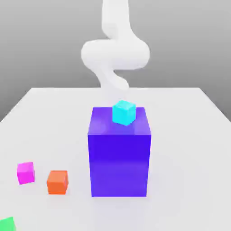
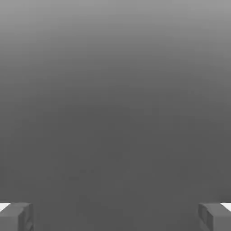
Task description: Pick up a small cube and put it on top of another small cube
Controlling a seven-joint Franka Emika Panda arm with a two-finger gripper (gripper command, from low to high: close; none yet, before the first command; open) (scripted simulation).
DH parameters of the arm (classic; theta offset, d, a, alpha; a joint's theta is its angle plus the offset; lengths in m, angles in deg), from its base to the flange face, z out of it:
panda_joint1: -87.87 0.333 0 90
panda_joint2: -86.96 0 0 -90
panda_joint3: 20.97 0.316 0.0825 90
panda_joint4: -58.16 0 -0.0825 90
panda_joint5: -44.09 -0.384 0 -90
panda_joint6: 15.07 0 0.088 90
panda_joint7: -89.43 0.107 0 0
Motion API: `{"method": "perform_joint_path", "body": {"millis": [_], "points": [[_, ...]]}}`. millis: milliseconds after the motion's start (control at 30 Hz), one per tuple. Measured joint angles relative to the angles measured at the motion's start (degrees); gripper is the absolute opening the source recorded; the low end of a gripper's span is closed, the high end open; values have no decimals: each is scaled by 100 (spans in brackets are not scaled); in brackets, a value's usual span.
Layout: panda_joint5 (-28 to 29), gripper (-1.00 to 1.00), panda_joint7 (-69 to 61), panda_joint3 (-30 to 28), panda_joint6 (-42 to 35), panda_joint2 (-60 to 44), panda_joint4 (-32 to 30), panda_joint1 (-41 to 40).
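While the gripper [image 2: 115,216] hangs released and empty, lower it squarely over the small orange cube [image 1: 57,182] at lower left, fingers [image 2: 16,216] straddling opposite faces.

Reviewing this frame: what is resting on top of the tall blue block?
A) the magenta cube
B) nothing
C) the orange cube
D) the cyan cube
D: in the exterior view the cyan cube sits on the top face of the tall blue block, while the orange cube and magenta cube lie on the white table toward the exterior view's left.
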Motion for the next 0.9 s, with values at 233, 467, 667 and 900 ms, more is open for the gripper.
{"method": "perform_joint_path", "body": {"millis": [233,467,667,900], "points": [[68,0,862,-345,802,-1484,-584,-864],[47,0,1640,-853,1586,-2932,-1154,-1567],[-293,0,2075,-1309,2254,-4196,-1642,-2225],[-1224,0,1746,-900,3217,-5676,-1721,-2848]]}}
